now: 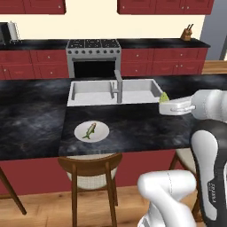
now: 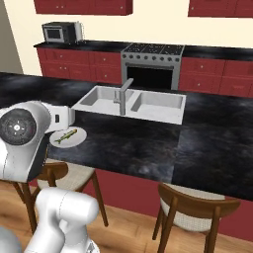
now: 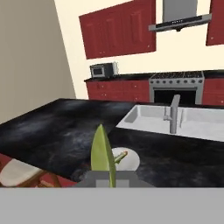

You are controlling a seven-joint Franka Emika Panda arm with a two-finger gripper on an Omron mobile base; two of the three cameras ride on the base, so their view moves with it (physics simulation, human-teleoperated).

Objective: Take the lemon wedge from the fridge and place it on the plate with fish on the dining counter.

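Hand view: the hand (image 3: 105, 174), pinched shut on the lemon wedge (image 3: 102, 154), is carrying it above the worktop (image 3: 57, 127); the plate (image 3: 130, 161) with fish (image 3: 119, 156) is lying just beyond, awaiting delivery.

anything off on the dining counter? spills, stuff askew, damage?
Nothing stands out. The plate sits flat on the dining counter in front of the sink, with the fish lying on it. No spills or damage show. The claw is shut on the lemon wedge, raised above the counter, not yet over the plate.
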